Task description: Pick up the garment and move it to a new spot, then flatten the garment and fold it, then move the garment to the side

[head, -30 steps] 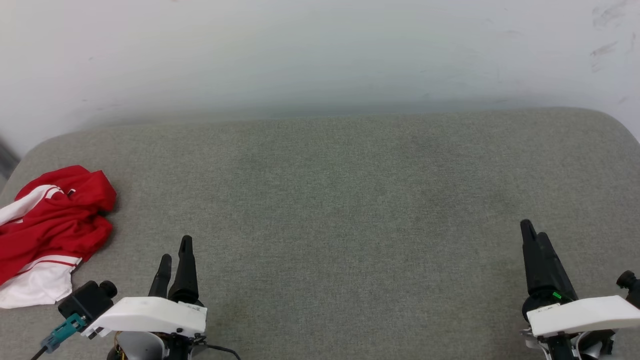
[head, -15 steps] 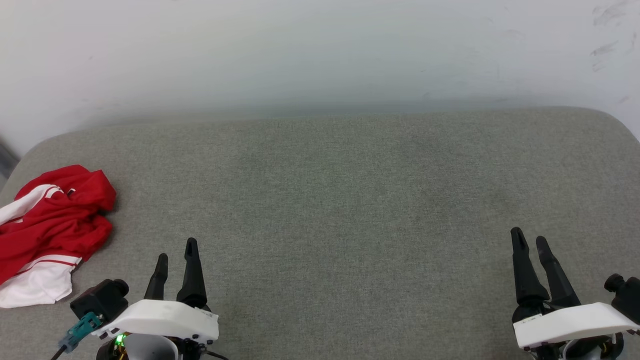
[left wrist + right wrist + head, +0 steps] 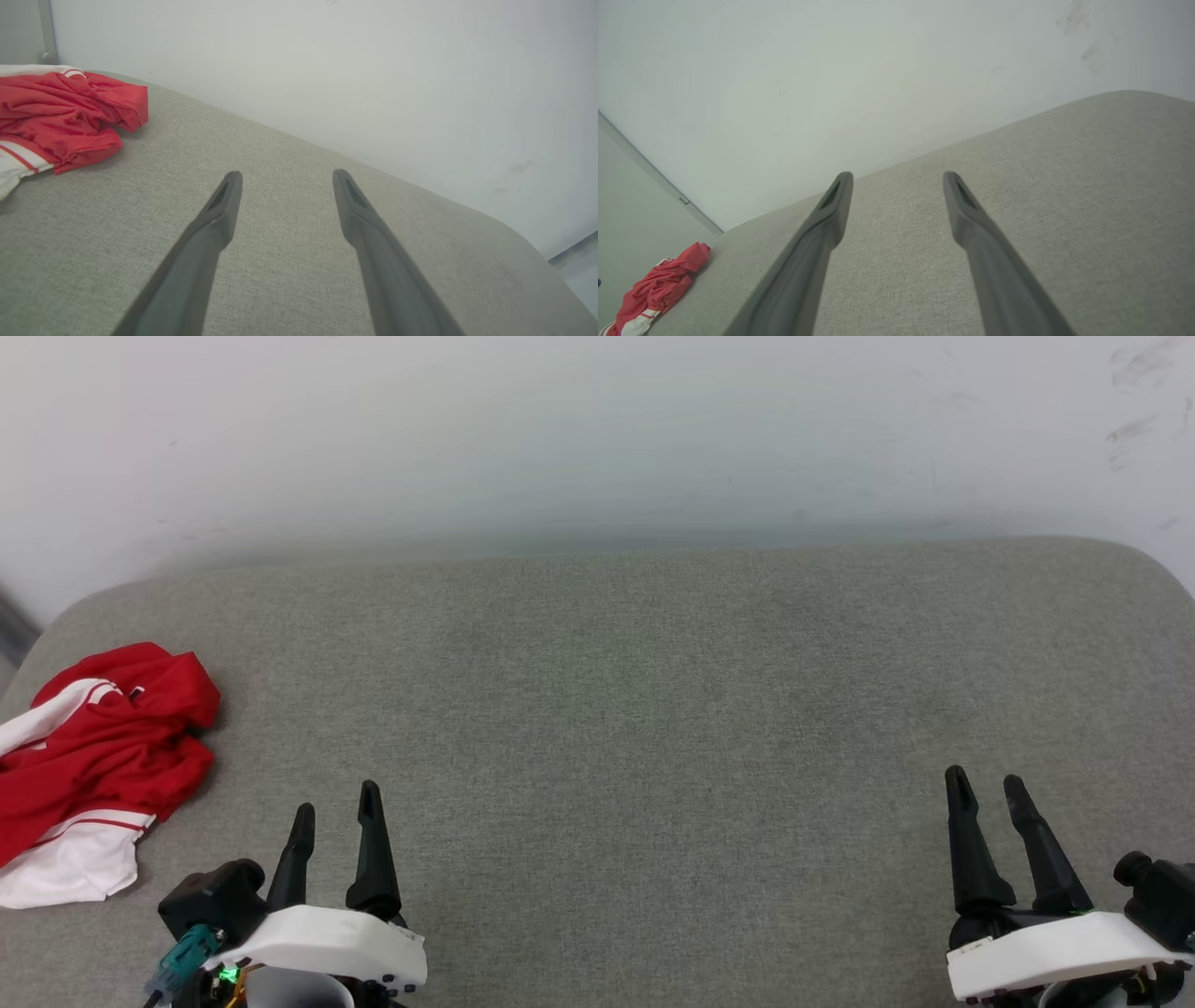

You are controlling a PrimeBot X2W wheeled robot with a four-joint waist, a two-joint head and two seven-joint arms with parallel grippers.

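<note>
**Crumpled red thin-fabric jersey garment (image 3: 93,747) with white sleeves lies untouched**

The garment sits bunched at the far left of the grey woven-fabric cushion (image 3: 653,691). Near the garment's right side, apart from it, the left gripper (image 3: 336,800) hovers, fingers spread and empty. Well to the garment's right, the right gripper (image 3: 985,781) is likewise spread, holding nothing.

the crumpled garment (image 3: 93,747) at nine o'clock runs off the head view's left edge, its front buried in folds, in the right wrist view it is too small at eight o'clock to make out, and the left gripper (image 3: 337,801) and right gripper (image 3: 983,777) lose their wrists to the bottom edge.
</note>
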